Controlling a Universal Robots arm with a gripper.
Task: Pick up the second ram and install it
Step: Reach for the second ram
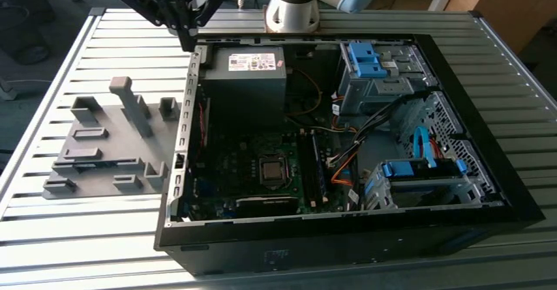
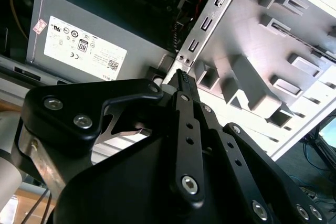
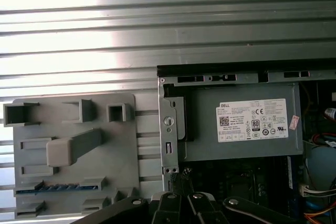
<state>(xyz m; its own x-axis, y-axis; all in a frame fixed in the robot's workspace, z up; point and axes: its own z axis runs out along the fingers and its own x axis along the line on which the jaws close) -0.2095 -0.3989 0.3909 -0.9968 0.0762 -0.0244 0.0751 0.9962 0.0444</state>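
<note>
The second ram point(image 3: 58, 187) stands on edge as a thin blue-green strip in a long slot of the grey fixture point(image 3: 73, 129). My gripper point(image 1: 187, 41) hangs shut and empty above the far corner of the open computer case point(image 1: 348, 225), on the exterior view's left. The fixture point(image 1: 104, 146) lies nearer the exterior camera than the gripper, apart from it. In the second wrist view the gripper point(image 2: 181, 74) tapers to a closed tip beside the power supply point(image 2: 89, 40). In the first wrist view the gripper point(image 3: 184, 176) points at the case wall next to the power supply point(image 3: 241, 124).
A dark memory stick point(image 1: 316, 166) sits upright on the motherboard point(image 1: 252, 166) inside the case. Blue drive cages point(image 1: 374, 62) and loose cables point(image 1: 348, 153) fill the case's right side. The arm's base point(image 1: 291, 10) stands behind the case on the slatted metal table point(image 1: 87, 238).
</note>
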